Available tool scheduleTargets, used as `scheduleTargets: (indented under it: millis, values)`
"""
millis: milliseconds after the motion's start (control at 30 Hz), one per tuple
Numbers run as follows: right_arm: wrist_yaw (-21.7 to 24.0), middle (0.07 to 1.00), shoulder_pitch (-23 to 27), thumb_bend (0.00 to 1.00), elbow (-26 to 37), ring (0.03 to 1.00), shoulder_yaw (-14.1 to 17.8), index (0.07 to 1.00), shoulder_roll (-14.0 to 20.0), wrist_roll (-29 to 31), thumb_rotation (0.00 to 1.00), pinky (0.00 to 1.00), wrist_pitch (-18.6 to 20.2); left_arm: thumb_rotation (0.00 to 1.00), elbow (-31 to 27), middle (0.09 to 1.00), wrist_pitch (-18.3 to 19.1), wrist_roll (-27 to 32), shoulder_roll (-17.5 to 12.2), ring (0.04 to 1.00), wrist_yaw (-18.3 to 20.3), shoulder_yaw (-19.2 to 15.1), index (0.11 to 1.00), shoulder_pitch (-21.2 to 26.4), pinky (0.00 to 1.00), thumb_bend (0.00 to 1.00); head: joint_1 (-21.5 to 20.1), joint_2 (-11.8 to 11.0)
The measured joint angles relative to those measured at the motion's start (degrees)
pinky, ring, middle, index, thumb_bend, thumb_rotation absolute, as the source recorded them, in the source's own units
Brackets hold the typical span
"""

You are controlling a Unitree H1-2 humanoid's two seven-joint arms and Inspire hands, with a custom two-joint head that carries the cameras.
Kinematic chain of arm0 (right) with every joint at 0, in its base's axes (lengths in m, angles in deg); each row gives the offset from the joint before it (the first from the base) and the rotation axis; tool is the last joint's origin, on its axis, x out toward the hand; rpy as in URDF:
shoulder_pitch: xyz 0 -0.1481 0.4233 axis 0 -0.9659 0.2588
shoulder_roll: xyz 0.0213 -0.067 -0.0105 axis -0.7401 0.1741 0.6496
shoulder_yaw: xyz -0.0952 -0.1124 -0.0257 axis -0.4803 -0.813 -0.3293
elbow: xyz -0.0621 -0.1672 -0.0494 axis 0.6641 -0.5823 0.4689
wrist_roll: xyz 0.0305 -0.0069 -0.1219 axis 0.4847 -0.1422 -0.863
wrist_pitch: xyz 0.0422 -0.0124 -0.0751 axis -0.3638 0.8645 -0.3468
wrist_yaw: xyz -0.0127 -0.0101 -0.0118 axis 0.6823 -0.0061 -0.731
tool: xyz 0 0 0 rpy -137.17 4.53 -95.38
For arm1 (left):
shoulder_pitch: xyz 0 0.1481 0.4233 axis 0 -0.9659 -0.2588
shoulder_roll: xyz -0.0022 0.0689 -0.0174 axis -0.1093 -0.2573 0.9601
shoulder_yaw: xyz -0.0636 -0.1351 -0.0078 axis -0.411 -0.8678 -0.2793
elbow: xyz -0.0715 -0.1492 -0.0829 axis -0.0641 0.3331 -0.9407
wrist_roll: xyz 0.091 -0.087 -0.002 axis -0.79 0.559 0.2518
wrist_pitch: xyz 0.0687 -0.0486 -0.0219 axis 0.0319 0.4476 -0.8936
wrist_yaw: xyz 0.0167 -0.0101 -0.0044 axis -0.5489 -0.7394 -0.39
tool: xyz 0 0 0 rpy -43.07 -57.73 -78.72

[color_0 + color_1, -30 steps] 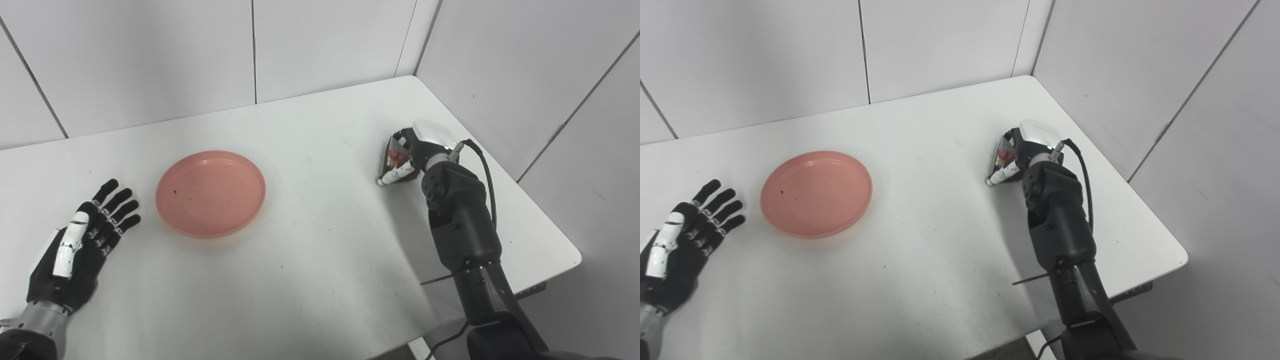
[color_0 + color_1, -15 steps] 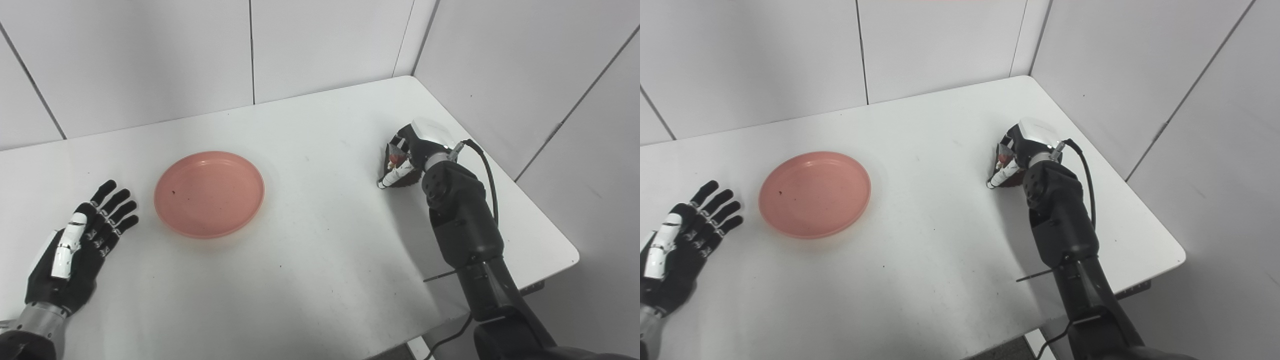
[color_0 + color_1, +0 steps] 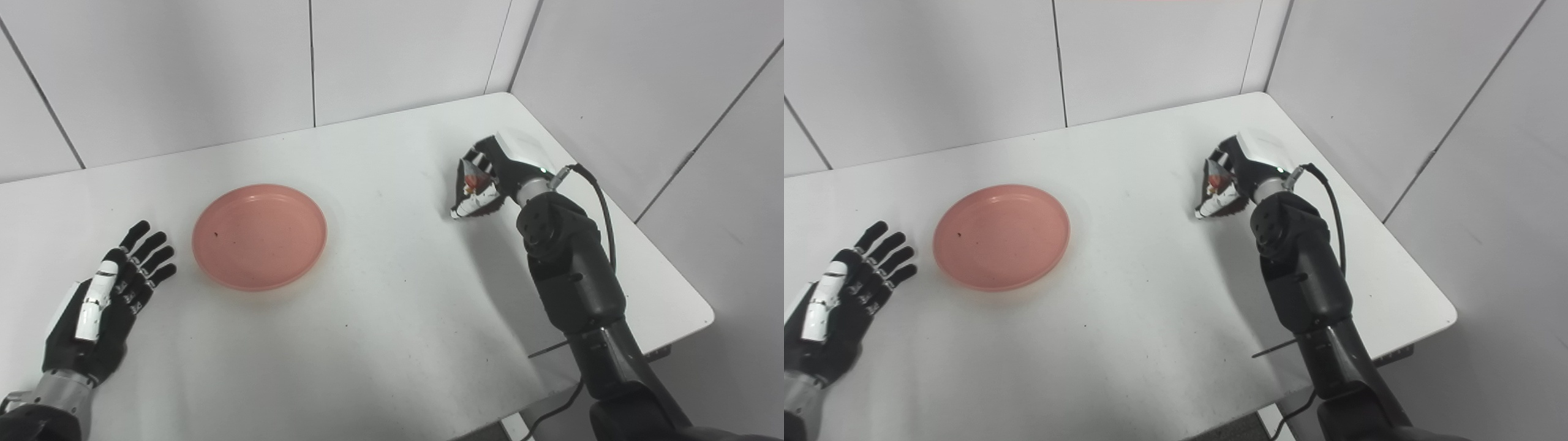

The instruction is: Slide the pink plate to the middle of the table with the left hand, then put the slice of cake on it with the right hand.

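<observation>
The pink plate [image 3: 259, 236] lies flat on the white table [image 3: 392, 306], left of the middle. My left hand [image 3: 104, 309] rests open and flat on the table to the plate's left, not touching it. My right hand [image 3: 490, 177] is at the right side of the table, shut on the slice of cake [image 3: 474, 184]. The slice shows between the fingers as a dark wedge with a red top, held a little above the table. It also shows in the right eye view [image 3: 1217, 180].
White wall panels stand close behind the table and along its right side. The table's right corner and front edge [image 3: 704, 315] lie near my right arm. A black cable [image 3: 597, 190] loops from the right wrist.
My right hand has lifted the cake slice off the table and moved it a little up and to the left. My left hand and the plate have not moved.
</observation>
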Motion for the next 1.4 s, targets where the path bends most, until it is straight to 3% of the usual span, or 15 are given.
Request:
scheduleTargets:
  millis: [33, 100, 167, 233, 500, 667, 700, 833, 1167, 1267, 1333, 1400]
  values:
    - [0.6, 0.427, 0.5, 0.52, 0.8, 0.426, -0.7, 0.536, 0.0, 0.2, 0.00, 0.32, 0.0, 0.96, -0.4, 0.946, 0.3, -0.2, 0.4, 0.935, -0.5, 0.4, 0.943, -0.1, 0.91, 0.45, 0.0, 0.0]
    - [1.7, 0.434, 2.1, 0.51, 2.1, 0.442, -3.0, 0.545, 0.0, 0.6, 0.00, 0.34, 0.1, 0.97, -1.0, 0.954, 0.6, -1.1, 1.4, 0.943, -1.4, 0.9, 0.952, -0.3, 0.92, 0.43, 4.5, -0.4]
    - [1.9, 0.438, 4.3, 0.52, 2.5, 0.458, -5.4, 0.538, -0.2, 1.7, 0.00, 0.36, 0.0, 0.96, -1.4, 0.956, 1.2, -1.3, 2.9, 0.945, -2.2, 1.5, 0.955, -0.3, 0.92, 0.42, 4.8, -0.4]
    - [1.7, 0.443, 6.5, 0.52, 2.1, 0.464, -7.5, 0.528, -0.6, 2.8, 0.00, 0.37, -0.3, 0.96, -1.9, 0.962, 2.1, -1.4, 4.4, 0.953, -3.1, 1.7, 0.960, -0.3, 0.93, 0.40, 9.7, -0.9]
    - [-0.7, 0.445, 13.9, 0.52, -7.2, 0.478, -16.9, 0.532, -4.9, 6.7, 0.00, 0.39, -3.5, 1.00, -1.5, 0.964, 3.6, -6.3, 9.1, 0.948, -7.8, 3.5, 0.966, 1.0, 0.94, 0.39, 19.3, -1.7]
    - [-2.3, 0.428, 17.9, 0.52, -11.6, 0.428, -21.3, 0.537, -8.9, 8.0, 0.00, 0.33, -5.2, 1.00, -0.5, 0.976, 3.6, -7.9, 11.2, 0.952, -9.1, 4.4, 0.976, 1.7, 0.95, 0.38, 23.6, -1.9]
    - [-2.5, 0.494, 18.6, 0.52, -12.8, 0.507, -21.8, 0.501, -9.5, 8.3, 0.00, 0.37, -5.3, 1.00, -0.5, 0.977, 3.6, -8.4, 11.5, 0.956, -9.2, 4.6, 0.978, 1.8, 0.95, 0.38, 24.5, -1.8]
    - [-3.6, 0.447, 20.7, 0.52, -16.8, 0.442, -24.0, 0.534, -11.2, 9.6, 0.00, 0.34, -5.7, 1.00, -0.4, 0.978, 3.6, -8.8, 12.0, 0.966, -9.6, 4.9, 0.981, 2.0, 0.96, 0.39, 25.0, -1.6]
    - [-6.9, 0.421, 21.8, 0.52, -27.4, 0.422, -27.6, 0.528, -13.1, 11.2, 0.00, 0.32, -6.6, 1.00, -0.4, 0.982, 3.5, -8.8, 11.9, 0.971, -9.7, 5.2, 0.983, 2.2, 0.96, 0.39, 22.2, -0.4]
    - [-7.8, 0.528, 21.9, 0.52, -28.2, 0.551, -27.9, 0.486, -13.1, 11.4, 0.00, 0.41, -6.8, 1.00, -0.5, 0.977, 3.5, -8.8, 11.8, 0.961, -9.7, 5.2, 0.976, 2.2, 0.96, 0.39, 21.9, -0.2]
    - [-8.0, 0.445, 21.9, 0.52, -28.5, 0.462, -28.0, 0.516, -12.8, 11.5, 0.00, 0.34, -6.8, 1.00, -0.6, 0.973, 3.5, -8.8, 11.8, 0.954, -9.7, 5.2, 0.972, 2.1, 0.96, 0.39, 21.2, 0.2]
    - [-8.0, 0.424, 21.9, 0.51, -28.3, 0.409, -28.0, 0.531, -12.2, 11.6, 0.00, 0.30, -6.8, 1.00, -0.8, 0.969, 3.6, -8.8, 11.7, 0.948, -9.7, 5.2, 0.967, 2.0, 0.95, 0.39, 20.9, 0.4]
